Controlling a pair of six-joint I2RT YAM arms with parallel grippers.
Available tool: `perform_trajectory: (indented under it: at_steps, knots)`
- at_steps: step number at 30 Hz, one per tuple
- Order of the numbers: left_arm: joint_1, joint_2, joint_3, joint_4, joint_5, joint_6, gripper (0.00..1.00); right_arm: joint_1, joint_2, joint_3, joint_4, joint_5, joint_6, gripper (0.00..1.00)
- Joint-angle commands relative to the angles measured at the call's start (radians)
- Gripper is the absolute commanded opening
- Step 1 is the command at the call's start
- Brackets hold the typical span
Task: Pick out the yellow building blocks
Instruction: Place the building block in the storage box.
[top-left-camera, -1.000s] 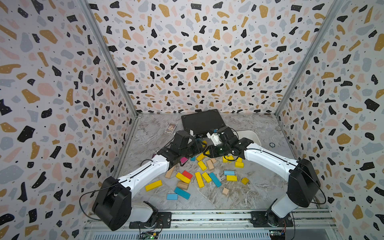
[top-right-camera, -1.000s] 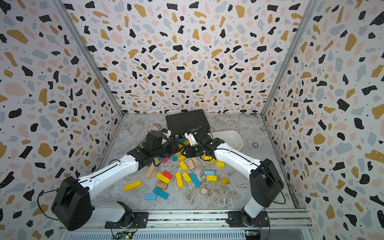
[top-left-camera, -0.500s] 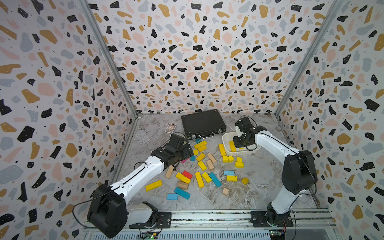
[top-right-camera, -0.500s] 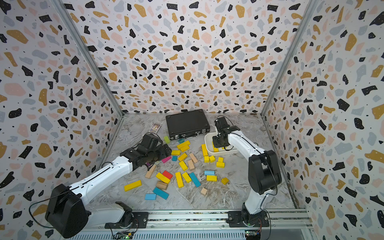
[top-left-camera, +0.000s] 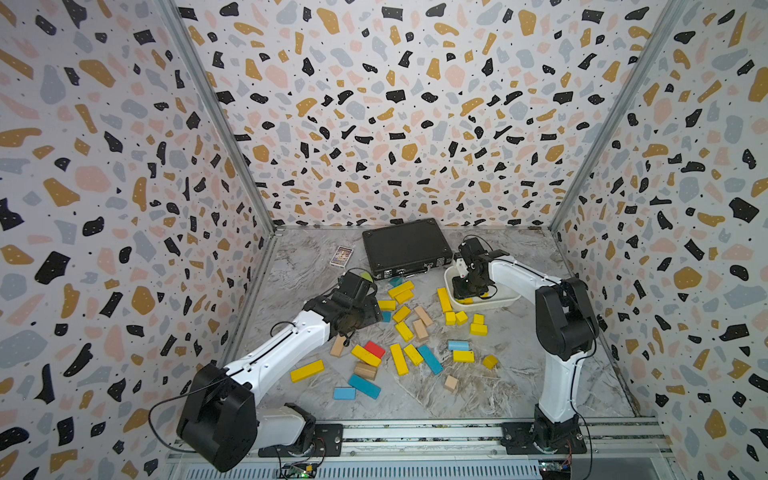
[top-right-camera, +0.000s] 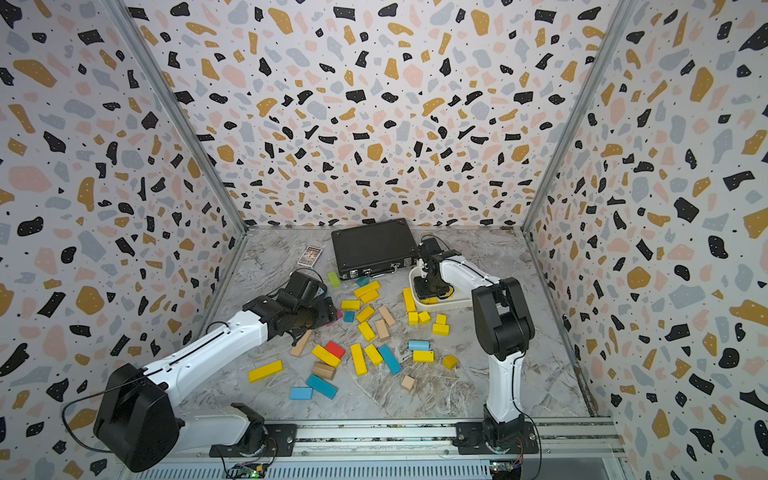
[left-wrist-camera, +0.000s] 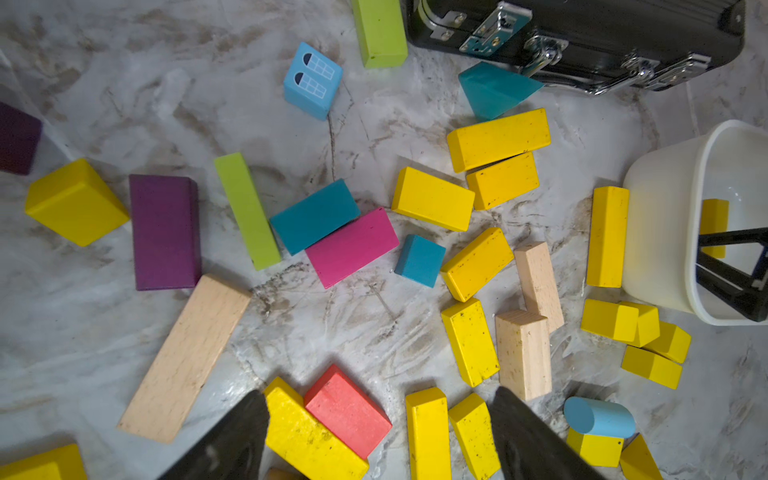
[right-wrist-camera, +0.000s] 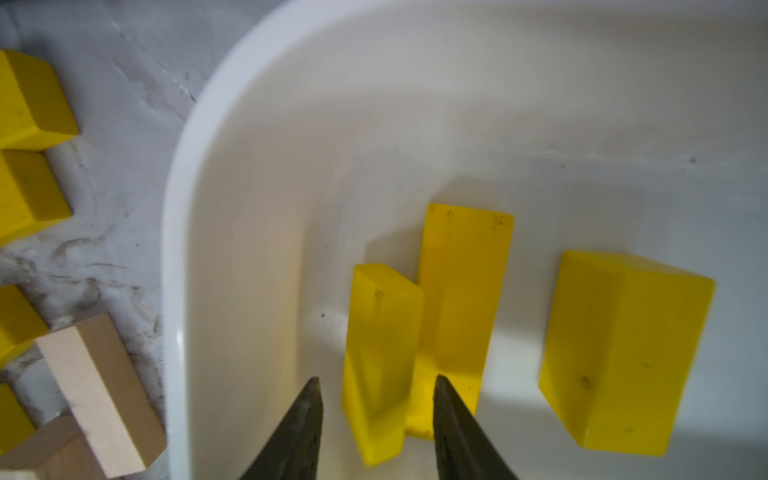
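Note:
Several yellow building blocks (top-left-camera: 399, 359) lie scattered across the marble floor among blocks of other colours, also seen in the left wrist view (left-wrist-camera: 432, 199). Three more lie in the white tub (top-left-camera: 500, 302), shown in the right wrist view (right-wrist-camera: 461, 291). My right gripper (right-wrist-camera: 377, 379) hangs inside the tub, open, with a blurred yellow block (right-wrist-camera: 380, 340) loose between the fingertips and a gap on each side. My left gripper (left-wrist-camera: 378, 392) is open above the left part of the pile (top-left-camera: 365, 316), holding nothing; a red block (left-wrist-camera: 347, 409) and yellow bars lie below it.
A black case (top-left-camera: 405, 247) lies at the back, with a small card (top-left-camera: 341, 255) to its left. Tan (left-wrist-camera: 187, 357), teal (left-wrist-camera: 313, 216), pink (left-wrist-camera: 353, 247), purple (left-wrist-camera: 164, 230) and lime-green (left-wrist-camera: 247, 210) blocks are mixed into the pile. Patterned walls close three sides.
My right arm swung from the pile over to the white tub and its jaws opened, letting go of a yellow block. My left arm drew back a little to the left.

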Motion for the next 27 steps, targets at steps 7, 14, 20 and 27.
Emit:
perform_trajectory:
  at_steps: [7,14,20,27]
  knots:
    - [0.009,0.013,0.022,-0.030,-0.011,0.062,0.83,0.004,-0.134,0.009,-0.040,0.014,-0.017,0.54]
    - [0.012,-0.003,-0.019,-0.095,0.003,0.035,0.81,0.127,-0.354,-0.182,-0.051,0.007,0.040,0.54]
    - [0.052,-0.024,-0.057,-0.192,0.036,-0.228,0.70,0.282,-0.487,-0.341,-0.025,0.050,0.190,0.53]
    - [0.053,0.015,-0.119,-0.166,0.101,-0.445,0.65,0.312,-0.516,-0.354,-0.034,0.108,0.206,0.52]
